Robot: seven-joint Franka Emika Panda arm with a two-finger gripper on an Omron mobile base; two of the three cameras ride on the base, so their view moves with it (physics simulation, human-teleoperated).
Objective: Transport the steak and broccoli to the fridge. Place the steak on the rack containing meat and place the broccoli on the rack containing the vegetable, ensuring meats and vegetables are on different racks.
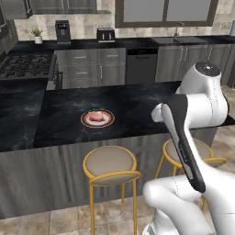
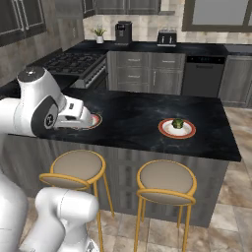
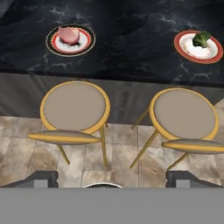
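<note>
Steak: lies on a round plate with a dark, orange-edged rim, left of centre in the left base view, on the black marbled island counter. In the hand view the same steak sits at upper left on its plate. In the right base view this plate is mostly hidden behind the arm, at left of centre; the steak itself cannot be made out there.

Broccoli: on a second plate, red-rimmed with white centre, right of centre in the right base view, near the counter's front edge. Hand view: broccoli at upper right, resting near the middle of its plate. The two plates are well apart on the same counter.

Gripper: fingertips at the bottom corners of the hand view, jaws spread wide, nothing between them. It hangs above the tiled floor, on the near side of the counter, apart from both plates.

Below the counter edge: two stools with tan round seats and yellow frames, left stool under the steak side, right stool under the broccoli side.

Background, left base view: stove at upper left, coffee machine and toaster on the back counter, dishwasher below it.
</note>
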